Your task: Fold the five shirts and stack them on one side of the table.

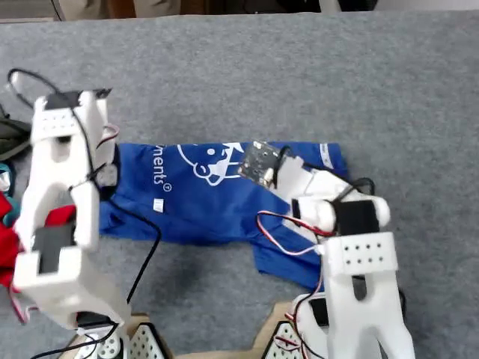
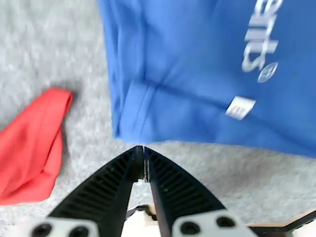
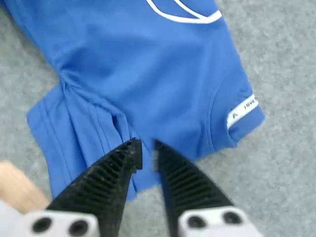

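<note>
Just off one end of the blue shirt (image 2: 197, 74), the left gripper (image 2: 141, 150) is hanging pinched shut on nothing, with the cloth lying straight ahead of its tips. The right gripper (image 3: 147, 148) is hovering a crack open and empty over the sleeve fold beside the collar (image 3: 217, 113). The shirt is stretching lengthwise across the desk (image 1: 299, 75) between the arms, each standing near one end. A red shirt (image 2: 34, 148) is lying beside the left one.
</note>
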Controlling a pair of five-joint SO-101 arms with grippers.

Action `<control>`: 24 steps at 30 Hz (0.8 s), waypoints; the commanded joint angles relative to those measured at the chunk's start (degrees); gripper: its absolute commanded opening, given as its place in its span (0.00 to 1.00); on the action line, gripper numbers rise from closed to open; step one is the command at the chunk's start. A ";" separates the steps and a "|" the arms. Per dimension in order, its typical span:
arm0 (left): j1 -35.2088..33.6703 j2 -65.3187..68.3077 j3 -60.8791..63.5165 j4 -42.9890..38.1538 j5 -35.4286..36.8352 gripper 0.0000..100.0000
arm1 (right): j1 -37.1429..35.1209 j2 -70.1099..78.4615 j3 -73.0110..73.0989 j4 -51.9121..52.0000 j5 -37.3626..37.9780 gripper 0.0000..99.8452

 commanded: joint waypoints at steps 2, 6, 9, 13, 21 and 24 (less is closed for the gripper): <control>-4.13 -14.29 11.69 -1.85 -3.52 0.02 | -3.03 7.16 -4.18 -2.90 -6.59 0.21; -7.74 -25.01 19.78 -2.20 -5.10 0.02 | -5.49 16.66 -9.89 -2.55 -14.59 0.18; -9.41 -31.69 24.09 -2.20 -6.95 0.02 | -8.04 22.29 -13.23 0.35 -19.69 0.15; -11.34 -37.67 28.13 -2.29 -8.70 0.02 | -9.54 26.77 -16.48 4.31 -26.55 0.15; -15.47 -40.40 36.31 -9.32 -8.70 0.02 | -7.87 30.37 -14.02 5.98 -27.69 0.15; -16.18 -40.48 36.40 -9.23 -8.70 0.02 | -7.87 30.37 -11.12 4.31 -26.55 0.15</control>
